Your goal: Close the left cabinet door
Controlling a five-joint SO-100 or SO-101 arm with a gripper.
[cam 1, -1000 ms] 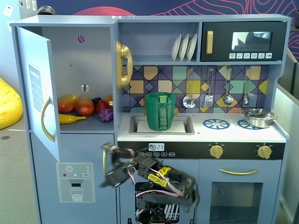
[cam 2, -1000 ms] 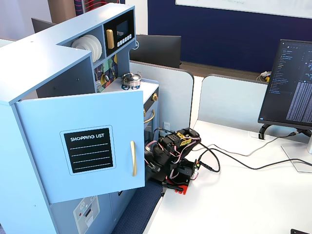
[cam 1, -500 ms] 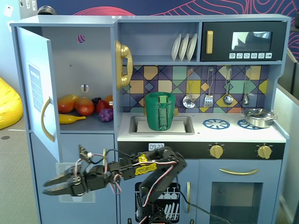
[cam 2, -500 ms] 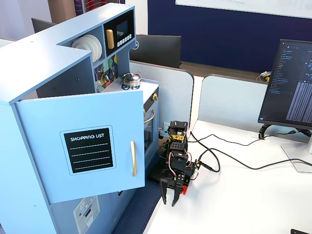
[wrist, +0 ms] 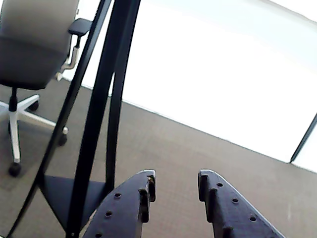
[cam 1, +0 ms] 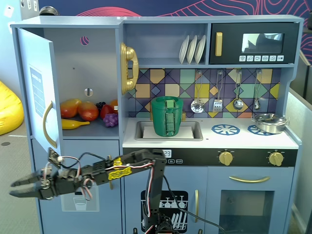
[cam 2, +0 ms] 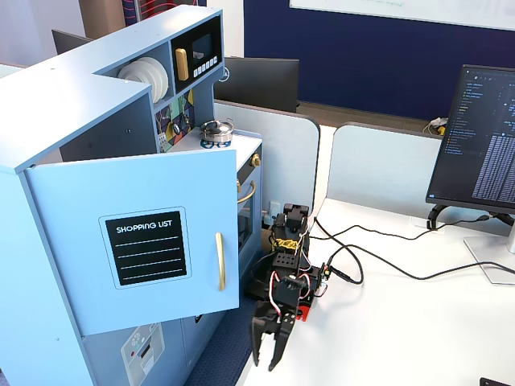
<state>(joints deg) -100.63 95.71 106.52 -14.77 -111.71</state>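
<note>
The left cabinet door (cam 2: 137,237) stands swung wide open from the upper left compartment of the toy kitchen (cam 1: 204,146). It is a large light-blue rectangular panel. In a fixed view taken from the side, its outer face shows in full: a black chalkboard panel (cam 2: 146,248) headed "SHOPPING LIST" in white, with ruled lines under the heading, and to the right of it a curved gold vertical handle (cam 2: 219,260) near the door's free edge. In a fixed view from the front, the same door (cam 1: 39,95) appears nearly edge-on at the left side of the kitchen, hinged along the left wall, the gold handle (cam 1: 47,122) bowing outward from it. Behind the door the open compartment holds toy fruit (cam 1: 80,112) on its shelf: orange and red pieces, a yellow banana and a purple bunch of grapes.

The black arm (cam 1: 122,170) reaches out leftward in the front view, low down and below the door's bottom edge. The gripper (cam 1: 14,188) sits past the door's lower corner, apart from it and touching nothing. Its two fingers are spread with a clear gap, and nothing lies between them. The wrist view confirms this: the dark fingertips (wrist: 146,188) are parted over grey carpet (wrist: 198,153), with an office chair (wrist: 29,54) at upper left.
</note>
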